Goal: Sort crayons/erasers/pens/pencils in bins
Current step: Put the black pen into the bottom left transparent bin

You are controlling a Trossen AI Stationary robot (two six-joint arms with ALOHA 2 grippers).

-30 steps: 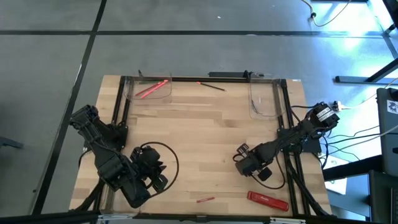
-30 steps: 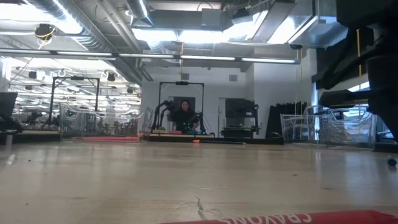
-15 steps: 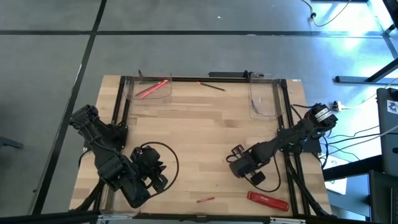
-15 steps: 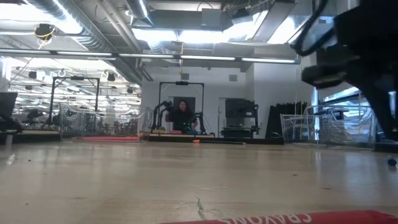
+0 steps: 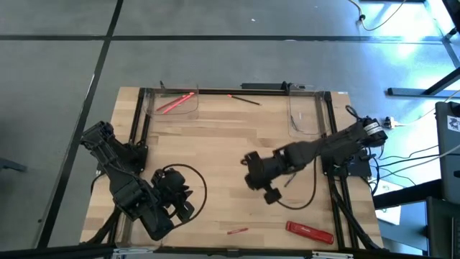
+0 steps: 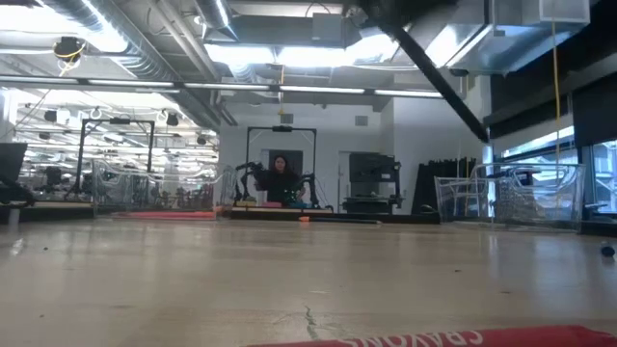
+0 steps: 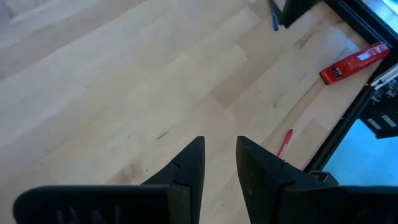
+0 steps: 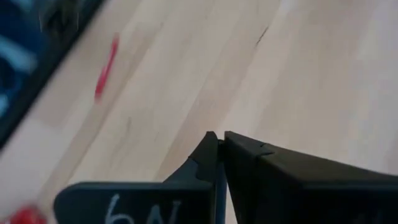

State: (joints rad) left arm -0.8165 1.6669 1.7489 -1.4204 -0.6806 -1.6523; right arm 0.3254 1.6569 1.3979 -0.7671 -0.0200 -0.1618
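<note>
The table (image 5: pixel 215 144) is a pale wooden top with a black frame. Two clear bins stand at its far edge: the left bin (image 5: pixel 172 103) holds crayons (image 5: pixel 175 103), and the right bin (image 5: pixel 304 115) looks empty. A third bin does not show. Between them, on bare wood near the far edge, lies a pencil (image 5: pixel 248 100) with a small red bit at one end.

The left arm waits folded at the near left corner, its gripper (image 7: pixel 219 163) slightly parted and holding nothing. The right arm reaches from the right side toward the table's middle, and the right gripper (image 5: pixel 260 175) hangs over bare wood. In its wrist view the fingers (image 8: pixel 249 168) are pressed together and a thin blue stick is between them.

A flat red bar (image 5: pixel 310 232) lies at the near edge. Well left of it lies a loose crayon (image 5: pixel 238 231), which also shows in the right wrist view (image 8: pixel 107 67).

The step in hand is probably handing the blue stick to the left gripper. To do it well, the left gripper should spread its fingers before closing in. It should turn so the fingers straddle the stick across its width, then come straight in over its free end. A thin stick between fingers will likely turn or skid if nudged from one side. Closing the left gripper before the right one opens should help.
</note>
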